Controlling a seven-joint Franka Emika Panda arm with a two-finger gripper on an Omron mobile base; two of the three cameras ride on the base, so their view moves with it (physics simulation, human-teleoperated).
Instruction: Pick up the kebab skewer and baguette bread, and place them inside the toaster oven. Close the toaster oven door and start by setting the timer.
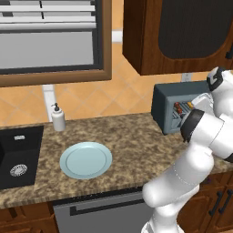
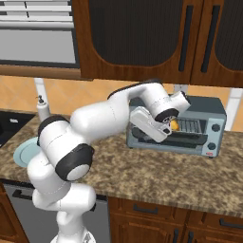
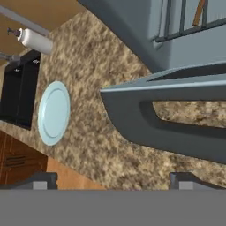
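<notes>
The toaster oven (image 2: pixel 209 124) stands on the counter at the right, and its door (image 2: pixel 163 138) is dropped open and tilts up at an angle. Inside, the golden baguette bread (image 2: pixel 174 125) rests on the wire rack (image 3: pixel 185 27). Beside it are the reddish chunks of the kebab skewer (image 1: pixel 182 108). In the hand view a thin brown stick (image 3: pixel 199 13) lies on the rack. My gripper (image 2: pixel 166 129) hovers just in front of the oven mouth, above the open door (image 3: pixel 167 123). It is open, and nothing sits between its fingertips (image 3: pixel 44 180).
A pale blue plate (image 1: pixel 85 159) lies bare on the granite counter (image 1: pixel 132 145) left of the oven. Farther left are a soap dispenser (image 1: pixel 58 117) and a black sink (image 1: pixel 18 154). Wooden cabinets (image 2: pixel 142 38) hang above the oven.
</notes>
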